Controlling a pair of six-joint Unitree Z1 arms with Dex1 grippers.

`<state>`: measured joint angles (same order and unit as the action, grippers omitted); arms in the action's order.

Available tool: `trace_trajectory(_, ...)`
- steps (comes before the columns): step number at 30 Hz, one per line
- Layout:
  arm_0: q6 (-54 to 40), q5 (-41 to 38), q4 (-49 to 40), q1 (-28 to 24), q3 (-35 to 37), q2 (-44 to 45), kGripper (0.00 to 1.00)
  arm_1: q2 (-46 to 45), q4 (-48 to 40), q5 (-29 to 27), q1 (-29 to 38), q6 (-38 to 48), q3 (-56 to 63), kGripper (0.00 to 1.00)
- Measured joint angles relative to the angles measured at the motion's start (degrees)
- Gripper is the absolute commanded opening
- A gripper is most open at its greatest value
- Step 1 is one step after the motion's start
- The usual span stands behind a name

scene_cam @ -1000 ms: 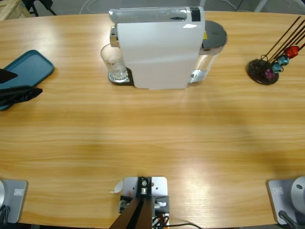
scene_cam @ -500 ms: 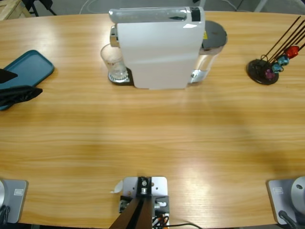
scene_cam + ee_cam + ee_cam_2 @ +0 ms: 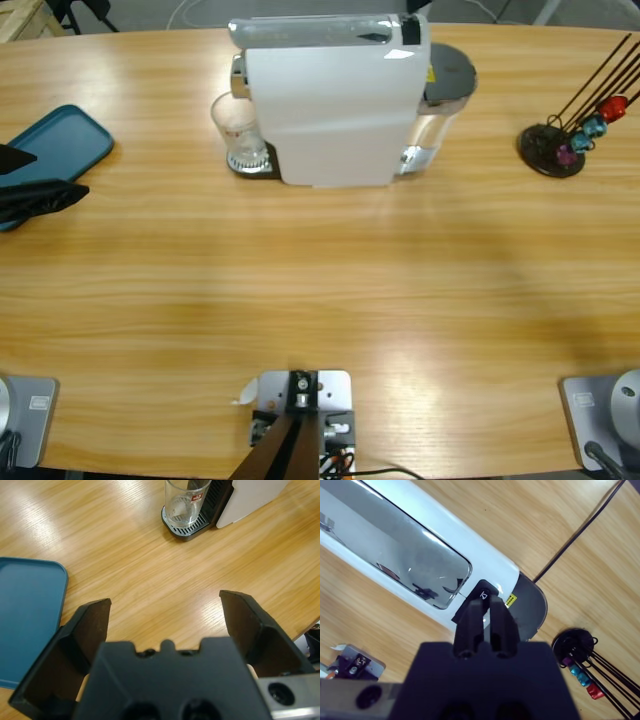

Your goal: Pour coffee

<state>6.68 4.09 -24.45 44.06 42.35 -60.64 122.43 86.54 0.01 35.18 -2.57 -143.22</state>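
- High view: a white coffee machine (image 3: 330, 100) stands at the far middle of the table (image 3: 320, 290). A glass (image 3: 238, 130) sits on its drip tray, at the machine's left. A teal tray (image 3: 60, 145) lies at the left edge, with the left gripper (image 3: 35, 195) just beside it. A black capsule stand (image 3: 560, 145) is at the right.
- Left wrist view: left gripper (image 3: 167, 617) with jaws spread wide, holding nothing, above bare wood. The empty glass (image 3: 185, 502) stands on the drip grate ahead; the teal tray (image 3: 27, 615) lies to one side.
- Right wrist view: right gripper (image 3: 487, 622) with jaws closed together, tips over the black button (image 3: 481, 596) on top of the machine (image 3: 420, 560); whether they touch it I cannot tell. The capsule stand (image 3: 577, 647) is nearby.
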Motion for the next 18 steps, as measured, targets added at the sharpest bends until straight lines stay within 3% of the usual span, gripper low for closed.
trace_trajectory(18, 0.0, 0.0, 0.0, 0.0, 0.0, 0.0, 0.941, -0.1, -0.2, 0.0, 0.0, 0.0, 1.7, 0.0)
